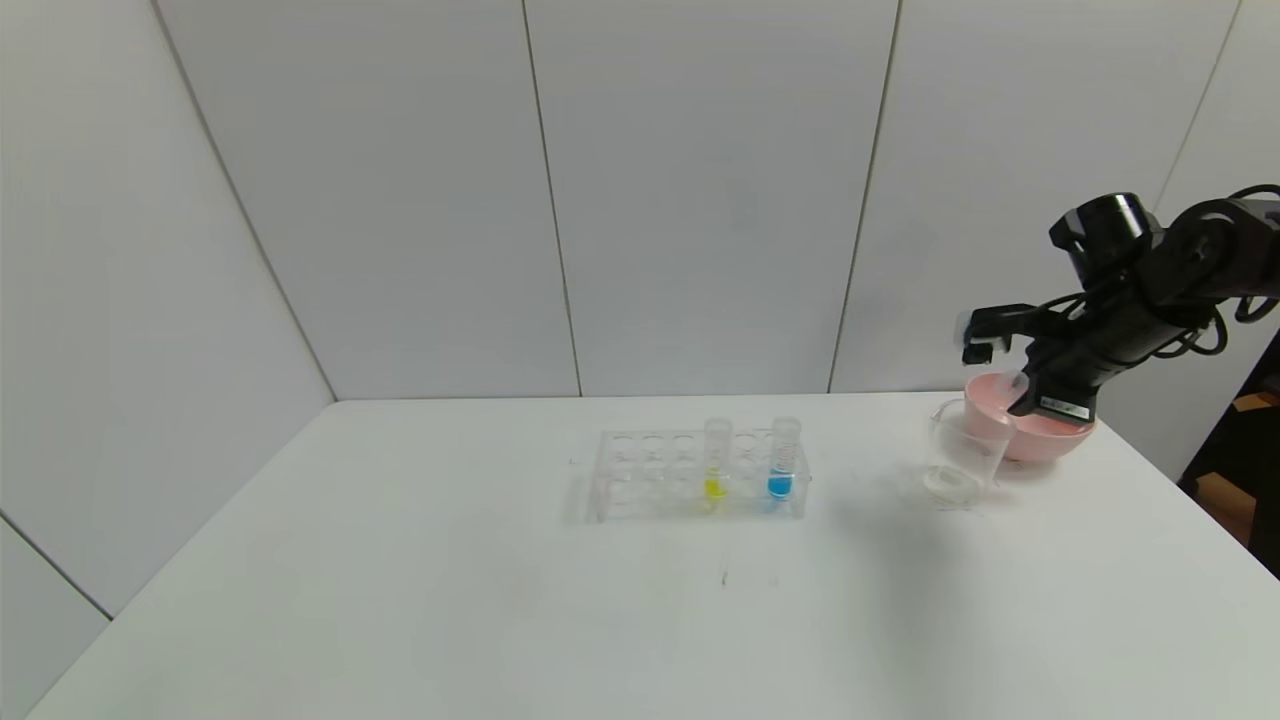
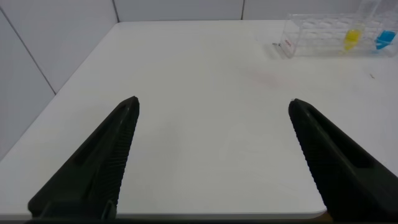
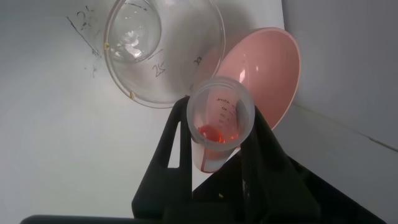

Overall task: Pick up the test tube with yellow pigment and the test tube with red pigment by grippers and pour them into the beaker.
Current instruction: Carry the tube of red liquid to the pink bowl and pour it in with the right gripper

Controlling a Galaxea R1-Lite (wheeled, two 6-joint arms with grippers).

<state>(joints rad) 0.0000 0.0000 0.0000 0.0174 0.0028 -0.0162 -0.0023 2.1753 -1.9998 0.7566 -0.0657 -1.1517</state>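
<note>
Right claw clamps red tube; head view hides pigment.

1. Right arm entered the head view from the right edge, upper right of frame, black links bent, cables looped along the wrist.
2. Right gripper sat at mid-right of the head frame, angled down and toward frame left.
3. In the right wrist view, right gripper fingers were clamped on the test tube with red pigment, tube mouth facing the camera, centre of frame.
4. Left gripper filled the lower part of the left wrist view, fingers spread wide apart, nothing between them.
5. Left arm did not show in the head view.
</note>
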